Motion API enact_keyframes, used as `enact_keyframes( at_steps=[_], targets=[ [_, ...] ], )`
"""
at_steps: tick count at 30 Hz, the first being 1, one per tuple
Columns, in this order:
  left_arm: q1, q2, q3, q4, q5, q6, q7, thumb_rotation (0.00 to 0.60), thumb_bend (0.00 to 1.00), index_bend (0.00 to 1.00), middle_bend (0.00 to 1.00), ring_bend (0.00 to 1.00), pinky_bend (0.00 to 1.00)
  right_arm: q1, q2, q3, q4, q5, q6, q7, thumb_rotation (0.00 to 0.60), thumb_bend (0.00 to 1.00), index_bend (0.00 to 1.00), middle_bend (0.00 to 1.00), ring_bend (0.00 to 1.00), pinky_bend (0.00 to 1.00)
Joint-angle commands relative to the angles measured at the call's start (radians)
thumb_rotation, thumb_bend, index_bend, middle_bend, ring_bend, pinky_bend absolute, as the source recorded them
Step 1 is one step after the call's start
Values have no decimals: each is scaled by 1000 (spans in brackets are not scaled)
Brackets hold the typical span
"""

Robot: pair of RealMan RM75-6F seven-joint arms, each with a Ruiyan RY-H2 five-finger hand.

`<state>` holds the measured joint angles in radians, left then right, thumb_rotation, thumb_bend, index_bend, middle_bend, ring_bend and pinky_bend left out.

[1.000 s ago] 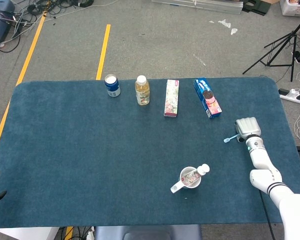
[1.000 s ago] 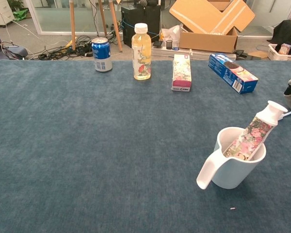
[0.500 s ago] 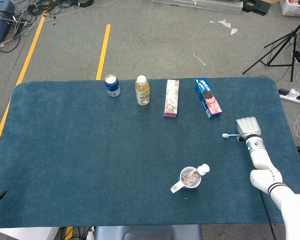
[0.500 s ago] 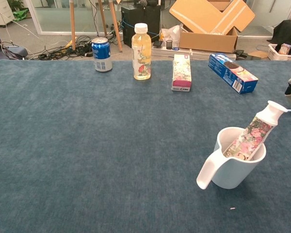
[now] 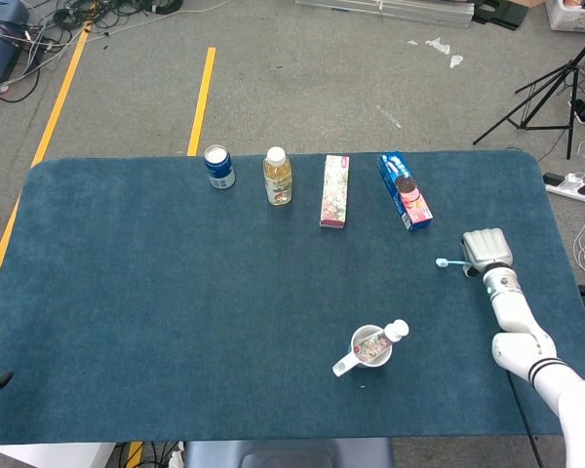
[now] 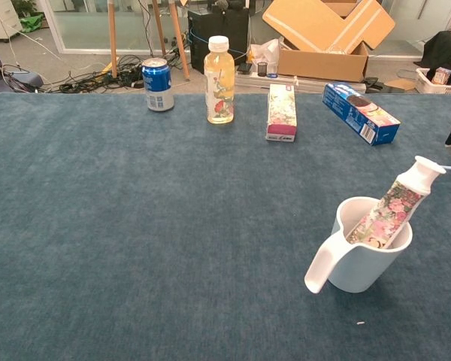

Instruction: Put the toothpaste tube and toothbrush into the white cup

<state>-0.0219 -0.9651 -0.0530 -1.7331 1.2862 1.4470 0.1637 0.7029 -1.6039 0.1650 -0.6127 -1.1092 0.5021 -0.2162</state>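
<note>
The toothbrush (image 5: 448,262) has not yet been lifted from the cloth near the right edge of the table (image 5: 156,322); its pale blue head, earlier angled down toward the surface, is now held level, pointing toward the table's middle, and the right hand (image 5: 485,251) that grasps its handle has shifted slightly. The pickup is therefore judged incomplete, with the carry to the white cup (image 6: 364,259) not yet made. The toothpaste tube (image 6: 391,207) is already leaned inside that cup, capped end jutting over the rim, near the front edge and right of centre; half the task is taken as done. The fingers are covered by the back of the hand in the head view, so the exact grip cannot be made out. In the chest view only a sliver of the hand is caught at the right border. The left hand is just caught at the left border of the head view.
</note>
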Motion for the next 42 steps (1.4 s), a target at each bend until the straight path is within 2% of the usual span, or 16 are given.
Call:
enact_keyframes(
  at_steps=[1, 11, 16, 23, 31, 36, 42],
  targets=[
    [0, 0, 0, 1, -1, -1, 0, 600, 0, 385, 136, 158, 182, -3, 5, 0, -8, -1, 5, 3, 600, 241, 641, 784, 774, 796],
    [0, -1, 2, 1, 3, 0, 2, 600, 0, 385, 135, 158, 182, -21, 50, 2, -74, -6, 45, 18, 600, 247, 642, 784, 774, 796],
    [-2, -2, 2, 0, 1, -3, 6, 600, 0, 385, 135, 158, 182, -34, 95, 5, -146, -4, 86, 7, 600, 251, 644, 784, 774, 796],
    [-2, -3, 3, 1, 1, -4, 9, 600, 0, 385, 135, 158, 182, -62, 201, 23, -339, -1, 171, 7, 600, 253, 644, 784, 774, 796],
    [-4, -4, 3, 2, -2, -8, 12, 600, 0, 385, 136, 158, 182, -105, 364, 63, -617, -34, 283, 106, 600, 253, 644, 784, 774, 795],
    [-5, -4, 3, 1, -4, -10, 14, 600, 0, 385, 136, 158, 182, -133, 478, 88, -797, -86, 333, 221, 600, 253, 644, 784, 774, 796],
    [-5, -4, 3, 0, -5, -11, 14, 600, 0, 385, 135, 158, 182, -159, 590, 96, -954, -190, 367, 397, 600, 253, 644, 784, 774, 795]
  ],
)
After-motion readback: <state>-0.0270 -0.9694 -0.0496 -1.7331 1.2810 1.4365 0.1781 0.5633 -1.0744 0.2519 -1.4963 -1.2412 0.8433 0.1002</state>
